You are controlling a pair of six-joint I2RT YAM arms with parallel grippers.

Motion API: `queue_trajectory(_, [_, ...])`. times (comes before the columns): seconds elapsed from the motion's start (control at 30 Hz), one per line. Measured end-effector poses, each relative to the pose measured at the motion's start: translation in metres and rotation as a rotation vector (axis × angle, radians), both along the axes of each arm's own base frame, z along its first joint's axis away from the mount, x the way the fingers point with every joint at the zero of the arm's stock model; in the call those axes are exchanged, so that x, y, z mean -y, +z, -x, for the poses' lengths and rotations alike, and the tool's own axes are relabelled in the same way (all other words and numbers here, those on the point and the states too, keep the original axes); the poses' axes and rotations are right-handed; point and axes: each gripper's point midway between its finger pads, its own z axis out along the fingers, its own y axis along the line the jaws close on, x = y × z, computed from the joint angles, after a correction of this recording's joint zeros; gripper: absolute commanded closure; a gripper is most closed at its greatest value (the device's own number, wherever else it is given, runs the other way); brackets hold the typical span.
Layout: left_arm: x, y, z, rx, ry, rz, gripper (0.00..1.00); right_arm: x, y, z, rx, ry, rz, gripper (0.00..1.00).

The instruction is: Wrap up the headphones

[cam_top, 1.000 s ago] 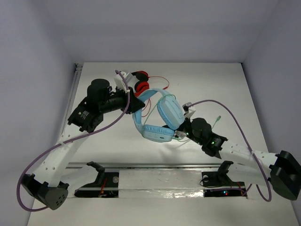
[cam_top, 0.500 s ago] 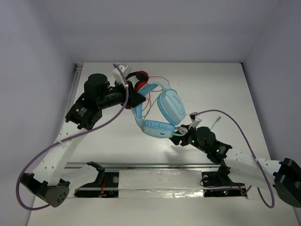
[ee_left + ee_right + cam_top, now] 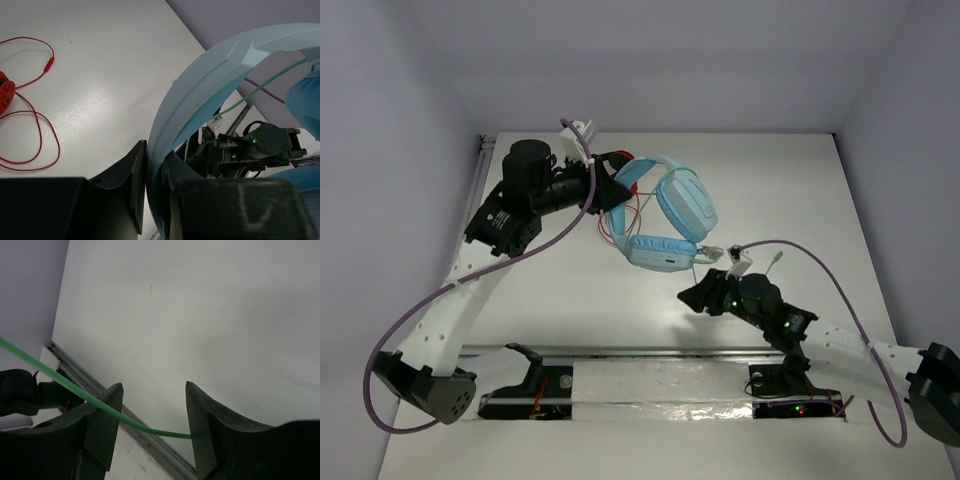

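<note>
The light-blue headphones (image 3: 672, 212) hang tilted above the table, one oval cup facing up and the other below it. My left gripper (image 3: 611, 190) is shut on their wide band (image 3: 200, 90), which fills the slot between the fingers of my left gripper (image 3: 154, 156). The thin green cable (image 3: 260, 82) runs down from the cups toward the right arm. My right gripper (image 3: 693, 297) hovers below and near the lower cup, open. In the right wrist view the green cable (image 3: 145, 426) lies loosely across the gap of my right gripper (image 3: 154, 396), passing over the left finger and meeting only the right finger's inner side.
Red-and-black headphones (image 3: 619, 162) sit half hidden behind the left gripper, with their red cable (image 3: 30, 125) looping over the white table. A metal rail (image 3: 150, 442) runs along the near edge. Walls close in the left, right and far sides.
The left arm has carried the headphones up and toward the far right. The right gripper has drawn back toward the near edge, away from the cups, and opened slightly.
</note>
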Motion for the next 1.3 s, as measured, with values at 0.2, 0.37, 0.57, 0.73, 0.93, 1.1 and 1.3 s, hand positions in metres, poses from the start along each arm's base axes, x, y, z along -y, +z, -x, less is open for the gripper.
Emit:
queue_trajectory(0.2, [0.0,-0.004,-0.017,-0.035,0.017,0.026,1.0,0.001,-0.013,0.012,-0.072,0.017,-0.02,0.81])
queue_trajectory(0.37, [0.005,-0.002,-0.028,-0.044,0.031,0.066,1.0,-0.009,-0.011,0.027,-0.103,0.081,-0.05,0.97])
queue_trajectory(0.57, [0.01,-0.037,-0.043,-0.121,0.096,0.133,1.0,-0.029,-0.006,0.049,-0.113,0.171,-0.051,0.97])
queue_trajectory(0.73, [-0.002,-0.1,-0.054,-0.252,0.256,0.174,1.0,-0.051,-0.017,0.073,-0.15,0.267,0.0,0.97])
queue_trajectory(0.93, [-0.036,-0.128,-0.068,-0.264,0.505,0.182,1.0,-0.089,0.001,0.107,-0.122,0.392,0.0,0.96])
queue_trajectory(1.1, [-0.068,-0.107,-0.07,-0.15,0.651,0.195,1.0,-0.118,0.034,0.121,-0.06,0.417,-0.032,0.95])
queue_trajectory(1.3, [-0.085,-0.11,-0.064,-0.077,0.754,0.096,1.0,-0.136,0.045,0.129,-0.02,0.42,0.046,0.95])
